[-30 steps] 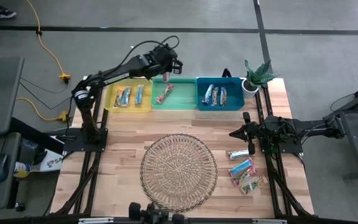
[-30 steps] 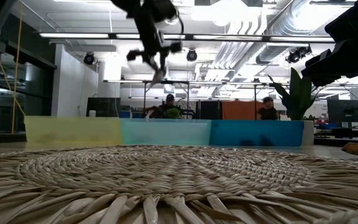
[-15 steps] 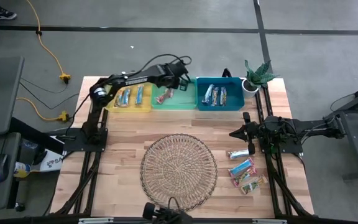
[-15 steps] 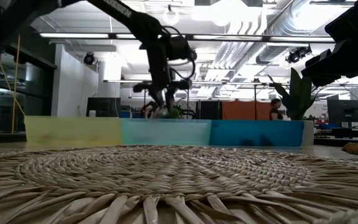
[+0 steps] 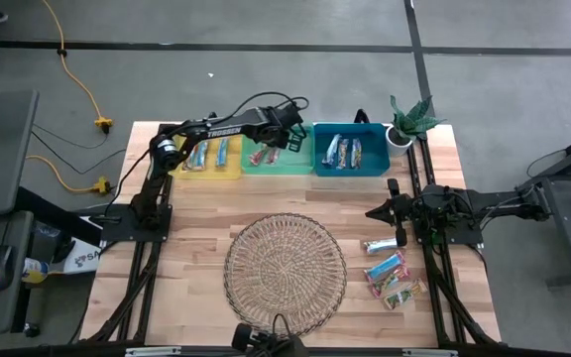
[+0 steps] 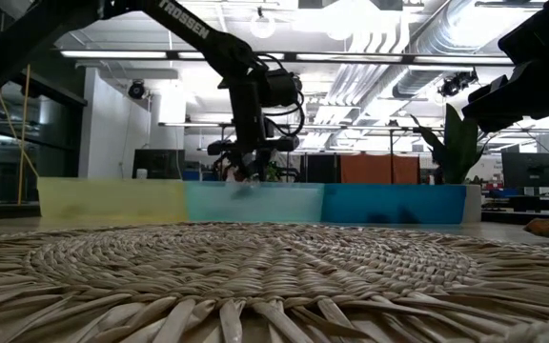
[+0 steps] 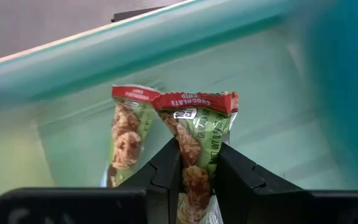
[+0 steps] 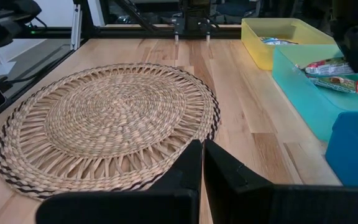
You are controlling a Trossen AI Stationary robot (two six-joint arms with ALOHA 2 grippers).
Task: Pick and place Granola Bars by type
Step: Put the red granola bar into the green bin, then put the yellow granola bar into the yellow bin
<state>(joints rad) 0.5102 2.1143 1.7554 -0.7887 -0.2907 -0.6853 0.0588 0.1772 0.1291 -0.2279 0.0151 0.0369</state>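
Your left gripper (image 7: 197, 163) is pinching a chocolate-chip granola bar (image 7: 199, 140), hiding its lower end, inside the green bin (image 5: 278, 162) beside another bar (image 7: 127, 134); right gripper (image 8: 202, 163) is sitting pressed together.

Both arms are dark, near-black, built of slim tubular links with thicker rounded joints; the left arm (image 5: 201, 131) carries white "TROSSEN" lettering along its forearm link (legible in the low view too) and a pale round cap at its elbow joint. Thin black cables loop loosely behind the left fingers (image 7: 166, 177), which are matte black, flat-faced and wedge-shaped, set on a wide black crossbar. The right arm (image 5: 444, 210) is equally black with cables trailing off behind it, and its fingers (image 8: 188, 174) are the same blunt black wedges.
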